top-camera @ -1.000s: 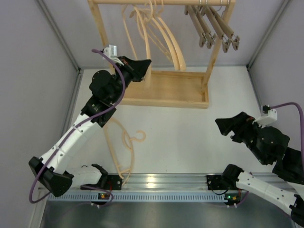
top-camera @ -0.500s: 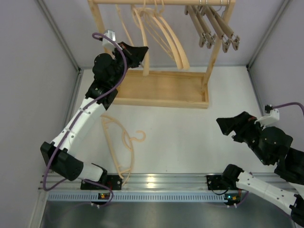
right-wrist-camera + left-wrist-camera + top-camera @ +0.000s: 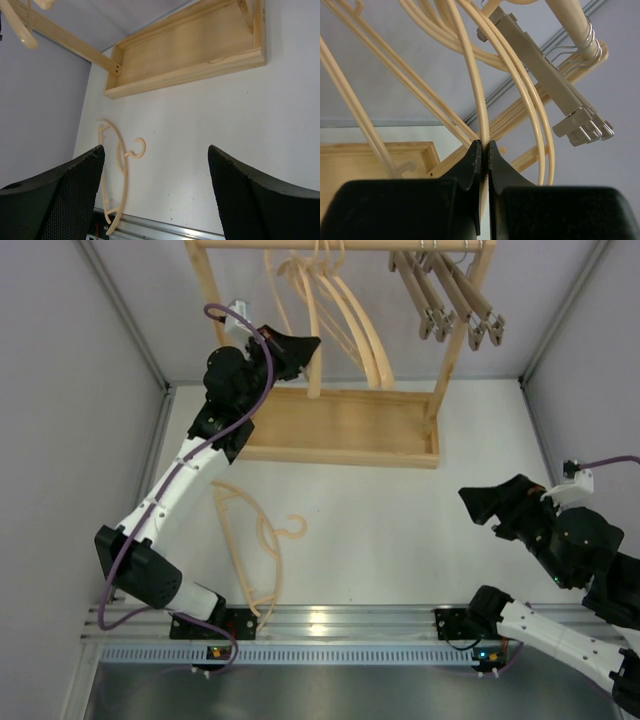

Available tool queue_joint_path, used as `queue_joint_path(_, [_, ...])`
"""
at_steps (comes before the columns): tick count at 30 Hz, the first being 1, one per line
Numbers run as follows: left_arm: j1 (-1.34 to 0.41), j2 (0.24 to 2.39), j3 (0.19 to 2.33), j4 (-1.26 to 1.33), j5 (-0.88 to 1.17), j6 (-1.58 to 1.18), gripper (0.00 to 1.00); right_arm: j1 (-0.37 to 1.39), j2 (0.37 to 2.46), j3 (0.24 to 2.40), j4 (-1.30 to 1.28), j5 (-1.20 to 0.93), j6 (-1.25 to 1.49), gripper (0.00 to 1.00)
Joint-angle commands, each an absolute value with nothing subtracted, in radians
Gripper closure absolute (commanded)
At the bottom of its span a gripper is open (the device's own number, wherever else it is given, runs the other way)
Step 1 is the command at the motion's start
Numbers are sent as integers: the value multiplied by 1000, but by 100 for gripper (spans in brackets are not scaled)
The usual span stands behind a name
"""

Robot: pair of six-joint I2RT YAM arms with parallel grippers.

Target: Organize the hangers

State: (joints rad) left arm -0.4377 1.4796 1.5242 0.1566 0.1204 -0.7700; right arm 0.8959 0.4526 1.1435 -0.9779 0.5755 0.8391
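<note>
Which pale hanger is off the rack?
The hanger lying flat on the table, front left; the other pale ones hang from the rail.

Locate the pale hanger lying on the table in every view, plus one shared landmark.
Top external: table hanger lower left, beside the left arm.
Left wrist: absent; left hand grips a hung coat hanger.
Right wrist: table hanger lower left.
Landmark: rack tray base, beyond it in both.
</note>
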Motion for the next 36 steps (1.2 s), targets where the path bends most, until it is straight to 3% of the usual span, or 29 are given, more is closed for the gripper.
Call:
queue_joint_path(1, [-431, 1442, 1497, 265, 137, -788, 100, 905, 448, 1180, -1005, 584, 831, 19])
queue_joint_path(3, [-431, 1436, 1485, 267, 140, -790, 99, 905, 445, 1175, -1005, 583, 833, 19])
queue_joint_path(12, [-431, 1361, 1381, 282, 147, -781, 68, 905, 437, 1158, -1005, 583, 841, 19])
queue_joint_path(16, [-431, 1313, 1336, 265, 153, -758, 59, 905, 428, 1147, -1003, 583, 845, 19])
queue_joint_path(24, [-431, 1112, 1172, 88, 138, -724, 57, 905, 384, 1115, -1005, 581, 842, 19])
queue_joint_path(32, [-449, 919, 1071, -481, 11, -709, 57, 905, 360, 1057, -973, 574, 836, 19])
queue_joint_path(36, [-579, 894, 1048, -695, -180, -739, 58, 905, 371, 1016, -939, 561, 828, 18])
